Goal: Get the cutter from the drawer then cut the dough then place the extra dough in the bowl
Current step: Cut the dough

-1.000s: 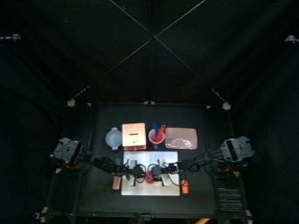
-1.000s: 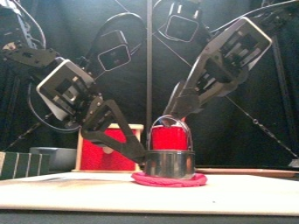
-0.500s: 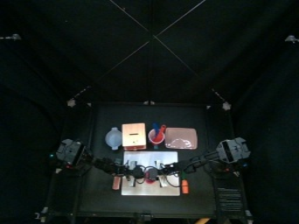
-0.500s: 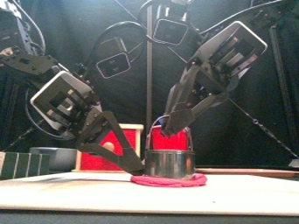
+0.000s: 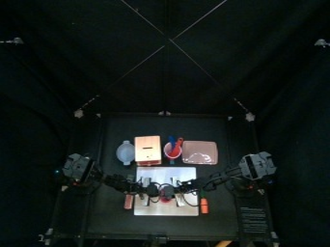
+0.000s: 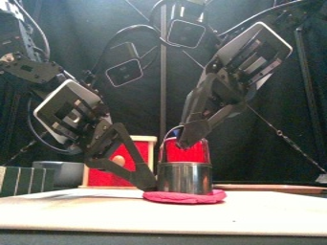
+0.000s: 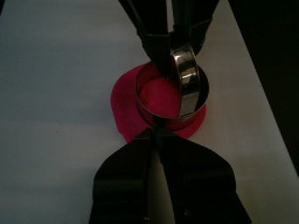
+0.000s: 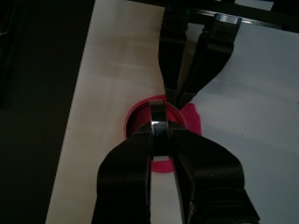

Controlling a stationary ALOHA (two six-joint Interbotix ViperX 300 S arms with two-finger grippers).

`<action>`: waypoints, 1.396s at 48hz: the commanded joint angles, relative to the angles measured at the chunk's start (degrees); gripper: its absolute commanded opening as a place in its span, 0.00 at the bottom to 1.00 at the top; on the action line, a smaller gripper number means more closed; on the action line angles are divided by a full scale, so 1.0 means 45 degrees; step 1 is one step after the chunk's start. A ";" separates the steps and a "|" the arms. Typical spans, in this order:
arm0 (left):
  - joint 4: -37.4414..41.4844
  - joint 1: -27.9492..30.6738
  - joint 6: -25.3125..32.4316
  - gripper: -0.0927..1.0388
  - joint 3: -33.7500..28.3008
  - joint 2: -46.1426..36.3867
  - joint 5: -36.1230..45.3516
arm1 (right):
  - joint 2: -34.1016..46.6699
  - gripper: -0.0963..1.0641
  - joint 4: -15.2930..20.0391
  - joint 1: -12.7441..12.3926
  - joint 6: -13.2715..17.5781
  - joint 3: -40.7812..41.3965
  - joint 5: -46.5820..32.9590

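The round metal cutter (image 6: 186, 178) stands pressed on the flat pink dough (image 6: 185, 197) on the white cutting board (image 5: 161, 208). My right gripper (image 6: 186, 142) comes down from above and is shut on the cutter's wire handle (image 8: 156, 129). My left gripper (image 7: 158, 140) reaches in low from the left. Its jaws are closed on the dough's (image 7: 126, 105) near edge, right against the cutter's (image 7: 163, 98) wall. In the top view both grippers meet at the cutter (image 5: 165, 191).
Behind the board stand the blue-grey bowl (image 5: 125, 151), the wooden box (image 5: 149, 150), the red cup (image 5: 173, 148) with toy knives and the pink tray (image 5: 202, 151). Bare board (image 7: 65, 79) lies to either side of the dough.
My left gripper has dropped lower, down to the foot of the cutter at the dough's edge. The right gripper and cutter have barely moved.
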 commanded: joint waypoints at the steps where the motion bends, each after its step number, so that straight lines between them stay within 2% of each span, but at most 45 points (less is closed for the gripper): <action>1: 0.0000 -0.0020 -0.0020 0.56 -0.0156 -0.0039 0.0059 | -0.0605 0.51 0.0000 0.0039 -0.0039 -0.0313 -0.0039; 34: -0.0176 0.0020 -0.0020 0.56 -0.0117 0.0000 0.0254 | -0.3027 0.51 -0.0098 -0.0039 0.0000 0.0762 0.0469; 45: -0.0195 0.0078 0.0020 0.56 -0.0059 -0.0176 0.0293 | -0.3848 0.51 -0.0039 -0.0078 0.0020 0.1855 0.1484; 54: -0.0156 0.0156 0.0039 0.56 -0.0039 -0.0605 0.0645 | -0.4375 0.51 0.0352 -0.0898 0.0020 0.3066 0.1875; 61: -0.0117 0.0508 0.0059 0.56 0.0078 -0.1094 0.0977 | -0.4570 0.50 0.0488 -0.1250 0.0039 0.3574 0.1875; 67: -0.0020 0.0820 0.0059 0.56 0.0273 -0.1582 0.1191 | -0.4551 0.51 0.0898 -0.1426 0.0020 0.3887 0.1895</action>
